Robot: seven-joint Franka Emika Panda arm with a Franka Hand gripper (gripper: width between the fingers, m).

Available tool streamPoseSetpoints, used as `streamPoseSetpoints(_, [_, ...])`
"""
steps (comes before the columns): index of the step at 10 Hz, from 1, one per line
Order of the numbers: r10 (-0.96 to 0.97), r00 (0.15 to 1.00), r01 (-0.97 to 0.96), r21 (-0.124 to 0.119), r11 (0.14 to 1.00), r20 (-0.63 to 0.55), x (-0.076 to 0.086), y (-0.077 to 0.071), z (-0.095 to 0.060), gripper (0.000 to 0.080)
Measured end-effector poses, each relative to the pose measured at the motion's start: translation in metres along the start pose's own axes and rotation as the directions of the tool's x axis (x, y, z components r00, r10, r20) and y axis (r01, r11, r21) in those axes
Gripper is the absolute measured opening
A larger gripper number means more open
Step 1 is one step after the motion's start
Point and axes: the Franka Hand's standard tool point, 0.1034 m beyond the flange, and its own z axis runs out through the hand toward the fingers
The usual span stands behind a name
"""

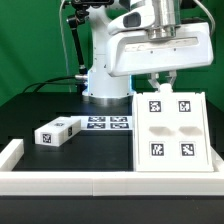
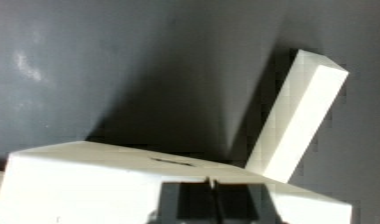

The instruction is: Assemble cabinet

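Note:
The cabinet body (image 1: pixel 170 132) is a large white box at the exterior view's right, its top face showing four tags and two door handles. My gripper (image 1: pixel 160 86) is at its far edge. In the wrist view my gripper (image 2: pixel 210 197) has its dark pads together with only a thin pale line between them, right against the white body (image 2: pixel 98 175). A white border rail slants away over the dark table. A small white tagged block (image 1: pixel 57 131) lies to the exterior view's left, apart from the gripper.
The marker board (image 1: pixel 107 123) lies flat in front of the robot base, between the block and the body. A low white border rail (image 1: pixel 60 183) runs along the near edge and up the left side. A green backdrop stands behind.

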Motion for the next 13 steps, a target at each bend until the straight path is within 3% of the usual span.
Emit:
streamPoseSetpoints(3, [-0.02, 1.0, 0.02, -0.001, 1.0, 0.004, -0.002, 0.006, 0.002, 0.0002])
streamPoseSetpoints(5, [-0.02, 1.0, 0.02, -0.006, 1.0, -0.001, 0.003, 0.011, -0.008, 0.0002])
streamPoseSetpoints(8, [-0.026, 0.999, 0.025, 0.013, 1.0, 0.033, 0.026, 0.009, -0.022, 0.0002])
streamPoseSetpoints(13, [-0.025, 0.999, 0.024, 0.014, 1.0, 0.038, 0.023, 0.009, -0.021, 0.0002])
